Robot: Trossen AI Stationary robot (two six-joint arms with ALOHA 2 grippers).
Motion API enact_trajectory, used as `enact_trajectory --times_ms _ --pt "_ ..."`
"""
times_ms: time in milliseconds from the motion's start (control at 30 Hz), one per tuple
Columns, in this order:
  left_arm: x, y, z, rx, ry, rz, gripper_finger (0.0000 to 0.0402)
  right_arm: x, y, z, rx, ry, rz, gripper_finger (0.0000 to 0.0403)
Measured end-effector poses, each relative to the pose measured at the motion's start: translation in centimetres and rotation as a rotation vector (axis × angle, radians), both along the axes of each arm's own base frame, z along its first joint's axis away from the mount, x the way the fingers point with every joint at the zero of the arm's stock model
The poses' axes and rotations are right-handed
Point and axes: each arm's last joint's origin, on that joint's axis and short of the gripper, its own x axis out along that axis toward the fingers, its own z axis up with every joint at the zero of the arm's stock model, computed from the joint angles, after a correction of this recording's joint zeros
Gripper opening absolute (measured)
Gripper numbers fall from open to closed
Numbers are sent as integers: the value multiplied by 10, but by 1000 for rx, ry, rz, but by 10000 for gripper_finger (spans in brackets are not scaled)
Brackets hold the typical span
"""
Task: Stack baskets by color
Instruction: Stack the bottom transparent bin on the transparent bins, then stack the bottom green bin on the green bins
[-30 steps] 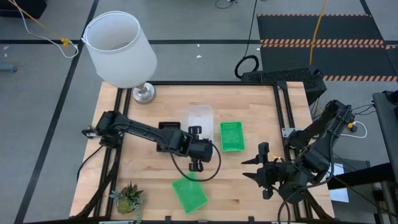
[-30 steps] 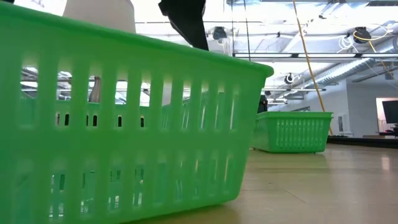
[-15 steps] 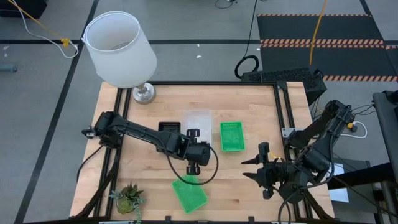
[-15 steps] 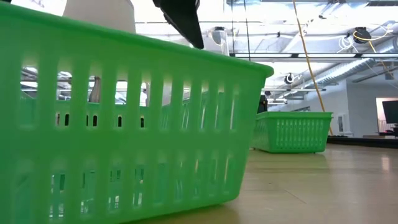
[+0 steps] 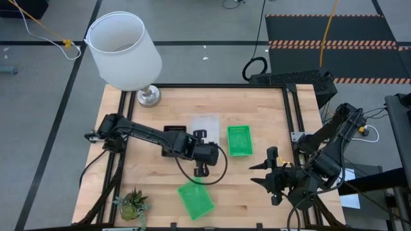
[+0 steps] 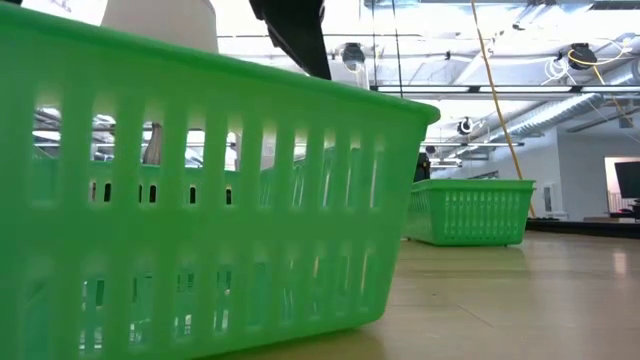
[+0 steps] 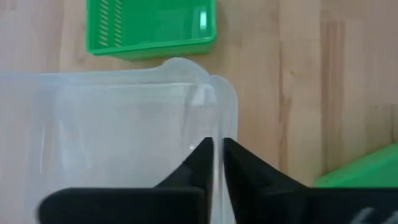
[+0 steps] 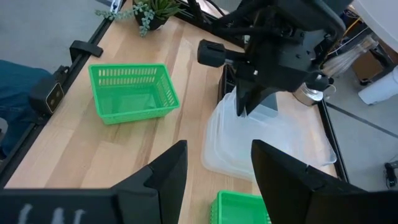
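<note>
A clear basket (image 5: 207, 123) sits at the table's middle, and in the right wrist view (image 8: 273, 140) it seems nested in another clear one. My left gripper (image 5: 203, 138) reaches in from the left and is just opening on the clear basket's near wall. A black basket (image 5: 173, 132) lies beside it, partly under the left arm. One green basket (image 5: 239, 140) stands to the right of the clear one, another (image 5: 196, 200) near the front edge. My right gripper (image 5: 257, 174) hovers open over the near right of the table, holding nothing. My left gripper has the clear basket's near short wall (image 7: 217, 140) between its two fingers, one finger (image 7: 200, 158) inside the basket and one outside. The fingers slant down from the table's left. The gap between the fingers is narrow.
A big white lampshade (image 5: 123, 50) on a metal foot stands at the far left corner. A small plant (image 5: 133, 204) is at the near left corner. Black rails run along the table's left and right edges. Bare wood lies between the green baskets and the right arm.
The clear basket's far end stood higher a second ago; it has come down. My left gripper has stayed nearly in place on its near wall. My right arm has kept still.
</note>
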Motion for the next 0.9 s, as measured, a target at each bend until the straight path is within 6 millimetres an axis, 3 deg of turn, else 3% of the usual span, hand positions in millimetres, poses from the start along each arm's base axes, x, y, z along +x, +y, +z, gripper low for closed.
enact_trajectory --times_ms 300,500,600,700,900 --pt "0 5 2 -3 -12 38 148 0 0 0 0 0 0 171" --pt "-13 -6 29 -62 -120 56 198 0 0 0 7 -4 -1 171" --pt "-25 -14 46 -103 -178 85 205 5 5 -7 45 -36 4 171" --pt "-43 -35 63 -68 -246 66 199 13 15 -22 87 -64 89 171" --pt "-73 -87 68 63 -326 26 165 48 14 -38 281 -118 225 171"
